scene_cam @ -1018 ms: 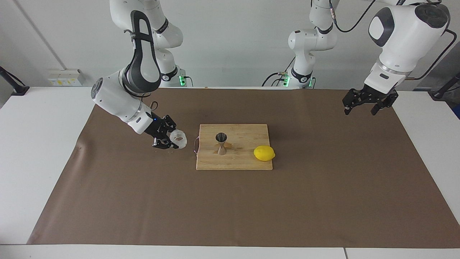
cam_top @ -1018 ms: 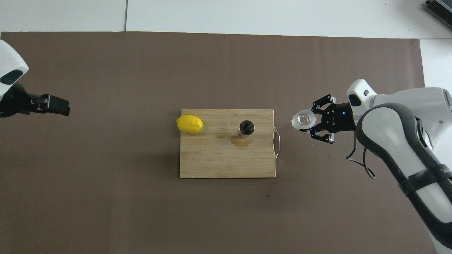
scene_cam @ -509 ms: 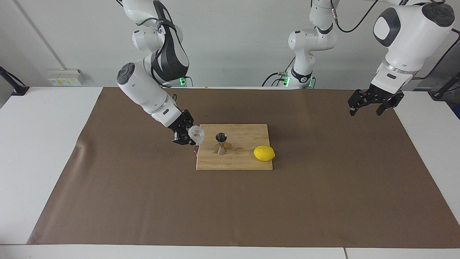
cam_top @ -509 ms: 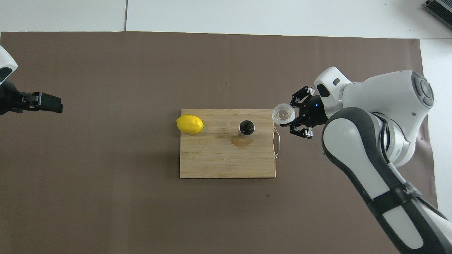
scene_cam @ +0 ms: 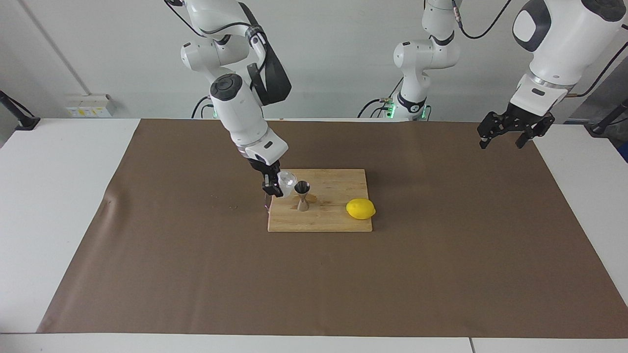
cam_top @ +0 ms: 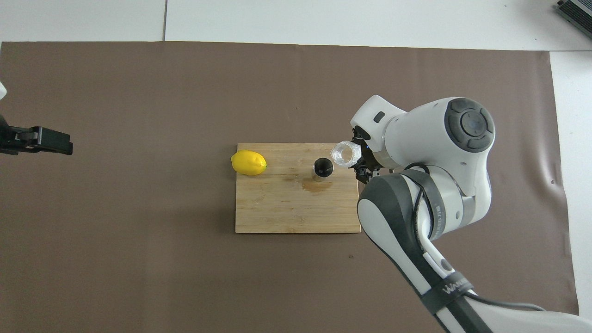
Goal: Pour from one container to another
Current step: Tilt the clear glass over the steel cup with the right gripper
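My right gripper (scene_cam: 277,185) is shut on the small frosted whitish cup (scene_cam: 285,178), holding it just above the wooden cutting board (scene_cam: 333,221). The cup (cam_top: 344,154) hangs close beside the rim of the steel hourglass jigger (scene_cam: 302,195), on the side toward the right arm's end of the table. The cup's open mouth shows from above. The jigger (cam_top: 323,167) stands upright on the board (cam_top: 286,212). The right gripper (cam_top: 357,161) is mostly hidden under its own wrist in the overhead view. My left gripper (scene_cam: 505,138) waits open in the air over the mat's edge at the left arm's end.
A yellow lemon (scene_cam: 360,209) lies on the board beside the jigger, toward the left arm's end. A wet stain (cam_top: 317,186) marks the board next to the jigger. A brown mat (scene_cam: 196,274) covers the table. The board's metal handle (cam_top: 364,192) sticks out under the right arm.
The right arm has swung the cup from over the mat to over the board, right next to the jigger. The left gripper has drifted slightly outward and up.
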`<control>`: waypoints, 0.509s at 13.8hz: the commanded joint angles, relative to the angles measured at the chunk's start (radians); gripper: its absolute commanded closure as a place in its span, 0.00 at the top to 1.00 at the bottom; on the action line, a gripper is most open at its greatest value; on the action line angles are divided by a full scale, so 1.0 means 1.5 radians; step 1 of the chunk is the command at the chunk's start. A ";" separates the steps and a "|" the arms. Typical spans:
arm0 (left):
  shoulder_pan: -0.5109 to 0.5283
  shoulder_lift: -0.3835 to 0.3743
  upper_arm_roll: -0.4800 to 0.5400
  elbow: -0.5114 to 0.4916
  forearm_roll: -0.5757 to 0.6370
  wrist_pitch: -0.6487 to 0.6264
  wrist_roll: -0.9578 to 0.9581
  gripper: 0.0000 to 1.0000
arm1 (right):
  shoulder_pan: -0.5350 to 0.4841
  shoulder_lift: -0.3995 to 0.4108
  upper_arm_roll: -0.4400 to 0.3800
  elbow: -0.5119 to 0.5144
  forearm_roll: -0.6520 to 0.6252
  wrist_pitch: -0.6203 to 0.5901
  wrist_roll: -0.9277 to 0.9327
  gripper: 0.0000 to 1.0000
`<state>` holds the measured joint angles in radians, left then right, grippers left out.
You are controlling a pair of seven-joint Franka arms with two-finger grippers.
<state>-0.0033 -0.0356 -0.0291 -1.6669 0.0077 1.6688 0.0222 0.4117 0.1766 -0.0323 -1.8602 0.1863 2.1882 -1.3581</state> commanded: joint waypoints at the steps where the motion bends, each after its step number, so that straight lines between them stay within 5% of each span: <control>1: 0.004 -0.014 -0.002 -0.016 0.010 -0.001 -0.006 1.00 | 0.019 0.023 0.000 0.028 -0.073 0.001 0.025 0.00; 7: 0.003 -0.014 -0.003 -0.016 0.010 -0.009 -0.008 1.00 | 0.039 0.023 0.016 0.027 -0.227 -0.005 0.022 0.00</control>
<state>-0.0033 -0.0357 -0.0291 -1.6689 0.0077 1.6671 0.0215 0.4632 0.2024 -0.0187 -1.8354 -0.0932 2.1882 -1.3410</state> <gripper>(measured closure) 0.000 0.515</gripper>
